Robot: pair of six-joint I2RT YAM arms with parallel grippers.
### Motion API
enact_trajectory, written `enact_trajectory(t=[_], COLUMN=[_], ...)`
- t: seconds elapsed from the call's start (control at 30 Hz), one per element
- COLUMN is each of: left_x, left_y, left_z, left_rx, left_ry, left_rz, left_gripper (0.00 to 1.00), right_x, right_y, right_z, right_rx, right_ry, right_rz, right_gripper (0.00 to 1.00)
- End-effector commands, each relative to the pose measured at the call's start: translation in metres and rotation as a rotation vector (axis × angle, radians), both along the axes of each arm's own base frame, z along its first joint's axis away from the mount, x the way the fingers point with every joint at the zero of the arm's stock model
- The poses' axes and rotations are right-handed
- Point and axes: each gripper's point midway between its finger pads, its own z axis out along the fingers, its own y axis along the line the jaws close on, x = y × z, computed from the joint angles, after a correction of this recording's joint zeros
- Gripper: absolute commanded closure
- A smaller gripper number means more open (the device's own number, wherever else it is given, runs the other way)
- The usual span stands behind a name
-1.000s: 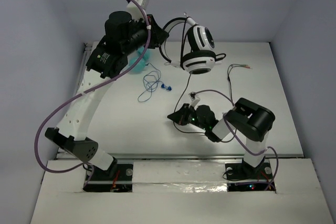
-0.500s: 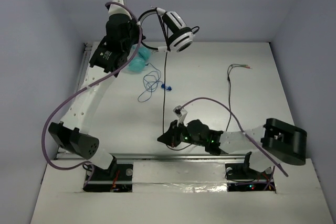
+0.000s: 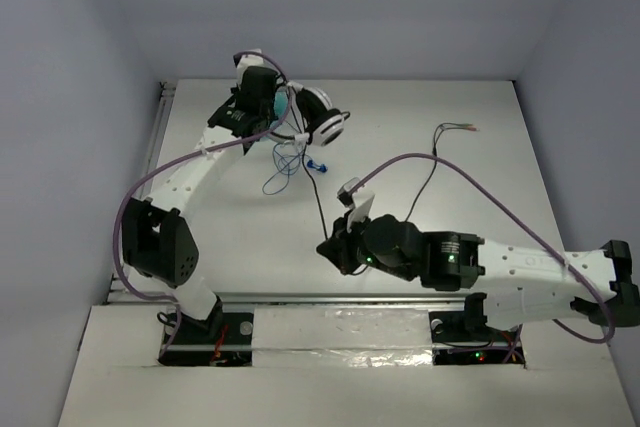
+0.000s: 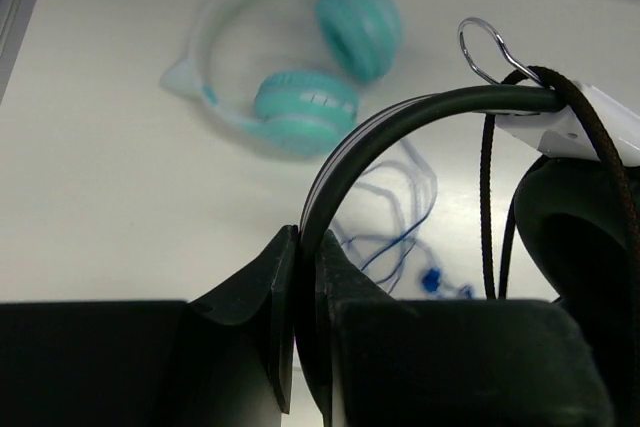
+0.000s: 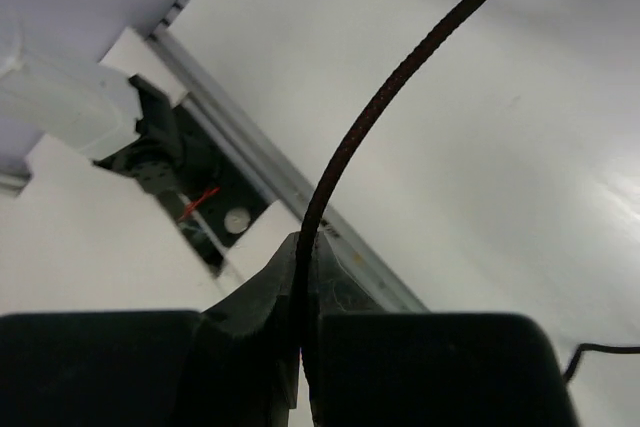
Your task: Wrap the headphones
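Observation:
The black-and-white headphones (image 3: 325, 127) hang over the back left of the table. My left gripper (image 3: 278, 119) is shut on their black headband (image 4: 400, 122), which runs up from between the jaws (image 4: 305, 247). A black ear pad (image 4: 585, 237) shows at the right of the left wrist view. The thin black cable (image 3: 316, 197) runs from the headphones toward the table's near edge. My right gripper (image 3: 328, 247) is shut on the cable (image 5: 380, 97), pinched between the jaws (image 5: 300, 257). The red-tipped plug (image 3: 465, 128) lies at the back right.
Teal headphones (image 4: 300, 107) lie on the table under my left gripper, partly hidden in the top view (image 3: 283, 107). Blue-wired earbuds (image 3: 285, 162) sprawl beside them. A metal rail (image 5: 300, 187) and the left arm's base (image 3: 205, 332) border the table's near edge.
My left arm has swung the headphones down and left, from high above the back of the table to low over the teal pair. My right arm has risen, still holding the cable.

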Motion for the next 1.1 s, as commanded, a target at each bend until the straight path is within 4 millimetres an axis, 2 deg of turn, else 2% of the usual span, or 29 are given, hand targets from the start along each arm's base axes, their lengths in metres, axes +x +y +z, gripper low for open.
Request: enact_trajectory(t=[0.0,0.03,0.1,0.13,0.17,0.2,0.23,0.3,0.33,0.4,0.5,0.53,0.63,0.67,0.73,0.77,0.83,0.97,1.0,1.03,1.07], left_x=[-0.015,-0.021,-0.037,-0.045,-0.058,-0.065,-0.076,-0.093,-0.099,-0.108,-0.118,-0.126,-0.134,-0.138,-0.148,-0.151,-0.158,-0.161,-0.158,-0.165,-0.165], left_y=[0.013,0.016,0.007,0.003,-0.006,-0.008,-0.013,-0.029,-0.032,-0.041,-0.068,-0.082,-0.088,-0.087,-0.097,-0.100,-0.108,-0.107,-0.103,-0.111,-0.111], left_z=[0.036,0.016,0.006,-0.011,-0.014,-0.019,-0.033,-0.039,-0.048,-0.063,-0.068,-0.068,-0.058,-0.049,-0.041,-0.029,-0.015,0.007,0.011,0.017,0.029], left_rx=[-0.041,-0.014,0.001,0.024,0.065,0.093,0.118,0.148,0.165,0.187,0.168,0.150,0.126,0.111,0.073,0.046,0.004,-0.012,-0.022,-0.062,-0.091], left_ry=[-0.123,-0.080,-0.055,-0.020,-0.001,0.013,0.045,0.056,0.079,0.131,0.147,0.148,0.128,0.107,0.095,0.063,0.036,0.001,-0.007,-0.014,-0.051], left_rz=[0.020,0.012,-0.038,-0.067,-0.106,-0.120,-0.160,-0.234,-0.253,-0.289,-0.433,-0.501,-0.561,-0.572,-0.652,-0.672,-0.727,-0.729,-0.730,-0.790,-0.801], left_gripper=[1.00,1.00,1.00,1.00,1.00,1.00,1.00,1.00,1.00,1.00,1.00,1.00,1.00,1.00,1.00,1.00,1.00,1.00,1.00,1.00,1.00], right_x=[0.027,0.036,0.046,0.055,0.068,0.075,0.082,0.103,0.103,0.110,0.129,0.144,0.171,0.184,0.195,0.203,0.207,0.217,0.217,0.220,0.218], right_y=[-0.044,-0.049,-0.061,-0.068,-0.077,-0.081,-0.085,-0.094,-0.087,-0.086,-0.085,-0.088,-0.101,-0.114,-0.123,-0.129,-0.125,-0.125,-0.124,-0.124,-0.122], right_z=[0.018,0.038,0.060,0.071,0.084,0.090,0.097,0.109,0.116,0.127,0.126,0.121,0.107,0.102,0.087,0.080,0.070,0.040,0.035,0.035,0.032], right_rx=[-0.169,-0.145,-0.141,-0.138,-0.140,-0.142,-0.135,-0.135,-0.101,-0.090,-0.149,-0.176,-0.213,-0.227,-0.251,-0.260,-0.257,-0.274,-0.270,-0.242,-0.217], right_ry=[-0.153,-0.195,-0.258,-0.287,-0.316,-0.329,-0.347,-0.379,-0.378,-0.401,-0.422,-0.422,-0.427,-0.421,-0.407,-0.400,-0.384,-0.330,-0.325,-0.326,-0.310], right_rz=[-0.120,-0.171,-0.203,-0.248,-0.283,-0.304,-0.334,-0.371,-0.331,-0.325,-0.371,-0.406,-0.478,-0.524,-0.558,-0.583,-0.574,-0.612,-0.613,-0.623,-0.626], right_gripper=[1.00,1.00,1.00,1.00,1.00,1.00,1.00,1.00,1.00,1.00,1.00,1.00,1.00,1.00,1.00,1.00,1.00,1.00,1.00,1.00,1.00])
